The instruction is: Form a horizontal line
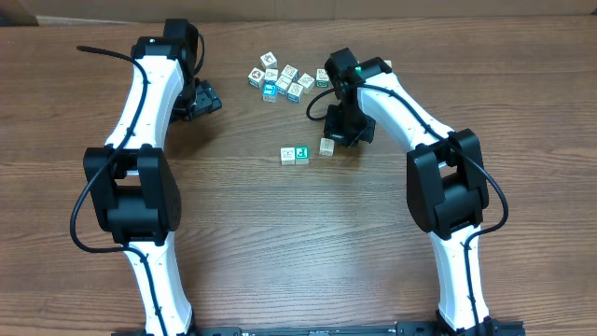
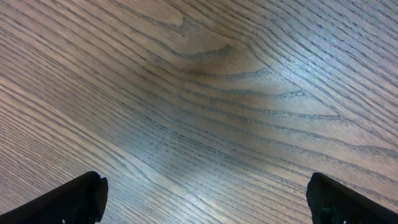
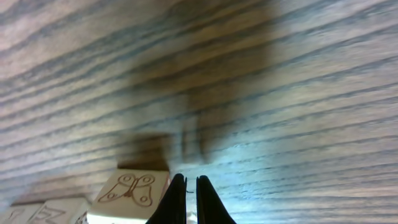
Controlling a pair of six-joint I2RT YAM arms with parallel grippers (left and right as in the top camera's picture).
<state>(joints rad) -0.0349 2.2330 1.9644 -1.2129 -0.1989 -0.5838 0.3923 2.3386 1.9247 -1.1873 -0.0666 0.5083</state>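
Your left pincer hangs wide open over bare table at the upper left of the overhead frame. It holds nothing and is well apart from every cube. Moving right, the loose cluster sits at top centre and is not part of the line. Below it, near mid-frame, the row so far shows two cubes touching side by side, its long axis running left to right across the picture. The butterfly cube lies just right of that pair, with a small gap and set slightly higher, so it breaks the line. Your right pincer is closed on nothing, low to the wood and just beside that cube on its right. Whether it touches the cube I cannot tell. Your right arm is by far the nearer. As I judge it, the cube lies frame-left of the closed tips, so a push toward the lower left would bring it onto the pair.
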